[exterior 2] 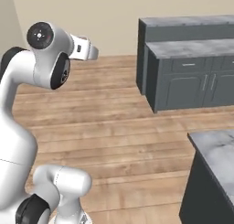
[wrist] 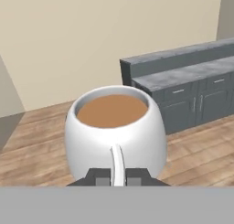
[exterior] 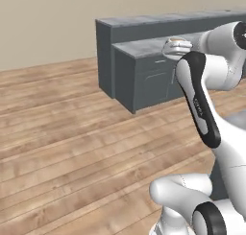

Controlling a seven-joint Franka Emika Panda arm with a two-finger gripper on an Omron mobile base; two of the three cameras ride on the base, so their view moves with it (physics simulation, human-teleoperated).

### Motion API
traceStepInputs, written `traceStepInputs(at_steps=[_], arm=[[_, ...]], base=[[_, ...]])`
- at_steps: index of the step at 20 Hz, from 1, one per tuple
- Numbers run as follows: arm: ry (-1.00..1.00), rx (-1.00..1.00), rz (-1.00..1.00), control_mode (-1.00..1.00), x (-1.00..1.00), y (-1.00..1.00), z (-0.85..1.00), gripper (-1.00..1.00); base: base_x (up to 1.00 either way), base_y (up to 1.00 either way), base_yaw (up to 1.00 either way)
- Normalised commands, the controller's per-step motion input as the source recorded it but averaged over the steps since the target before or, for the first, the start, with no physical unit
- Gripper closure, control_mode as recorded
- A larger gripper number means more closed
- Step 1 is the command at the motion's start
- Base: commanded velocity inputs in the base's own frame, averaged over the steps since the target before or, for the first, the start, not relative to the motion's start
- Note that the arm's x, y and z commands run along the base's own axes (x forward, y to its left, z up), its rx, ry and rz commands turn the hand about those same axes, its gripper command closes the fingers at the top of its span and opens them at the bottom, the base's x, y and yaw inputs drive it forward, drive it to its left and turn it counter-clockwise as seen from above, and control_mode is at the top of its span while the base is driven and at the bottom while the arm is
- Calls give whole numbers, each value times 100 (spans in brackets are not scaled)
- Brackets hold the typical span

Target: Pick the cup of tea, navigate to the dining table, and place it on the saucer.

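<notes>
White cup of tea [wrist: 114, 136] in pinched claw [wrist: 118, 176]; handle plainly visible.

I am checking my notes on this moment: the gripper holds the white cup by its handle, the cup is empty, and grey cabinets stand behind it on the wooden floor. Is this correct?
One detail is wrong: the cup of tea is not empty. The hand view shows brown tea filling it almost to the rim. The rest stands: the gripper is closed on its handle, with grey cabinets behind on the wooden floor.
</notes>
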Motion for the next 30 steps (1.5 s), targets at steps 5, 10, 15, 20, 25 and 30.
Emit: traceStepInputs(at_steps=[5, 10, 15, 20, 25, 30], arm=[[0, 0, 0, 100, 0, 0, 0, 100], [0, 0, 0, 100, 0, 0, 0, 100], [0, 0, 0, 100, 0, 0, 0, 100], [0, 0, 0, 100, 0, 0, 0, 100], [0, 0, 0, 100, 0, 0, 0, 100], [0, 0, 0, 100, 0, 0, 0, 100]], base=[[100, 100, 1], [100, 100, 0], [100, 80, -1], [100, 56, -6], [100, 45, -11], [100, 45, -13]])
